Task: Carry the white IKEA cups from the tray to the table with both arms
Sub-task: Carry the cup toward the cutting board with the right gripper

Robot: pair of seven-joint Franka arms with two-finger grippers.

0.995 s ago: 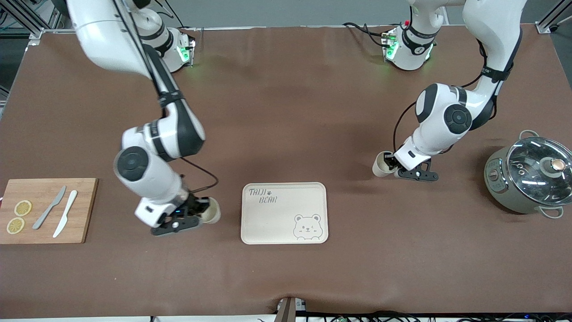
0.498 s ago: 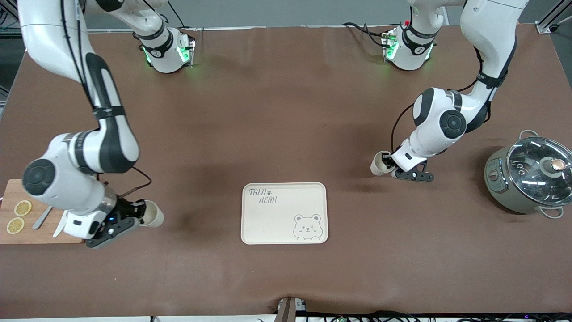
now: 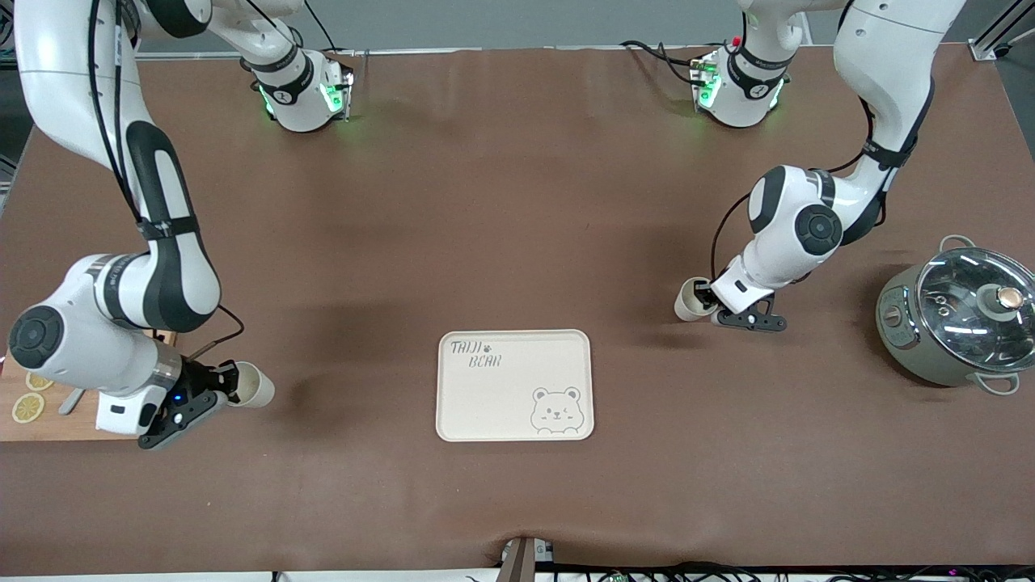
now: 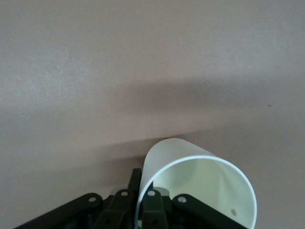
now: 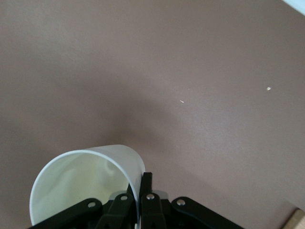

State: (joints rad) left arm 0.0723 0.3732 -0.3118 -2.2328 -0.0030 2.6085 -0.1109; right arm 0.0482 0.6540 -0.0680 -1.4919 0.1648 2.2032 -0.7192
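A brown mat covers the desk, with wide bare room across its middle and along the edge nearest the front camera.

Front view: the cream tray with a bear drawing lies flat in the middle, nothing on it. The left tool, up over bare mat toward the left arm's end, is clenched on the rim of one white cup; the cup is about upright, its mouth up and its base pointing down toward the mat. A lidded pot stands at the desk's edge at the left arm's end, well apart from that cup. The right tool, over mat just beside the wooden cutting board, is clenched on the second white cup, also about upright, its base pointing down toward the mat. Lemon slices lie on the board, partly hidden by the arm.

Left wrist view: the fingers pinch the cup's wall at the rim, one inside and one outside; its open mouth faces the camera above bare mat.

Right wrist view: the fingers grip the cup the same way over bare mat, a pale corner just showing at the picture's edge.
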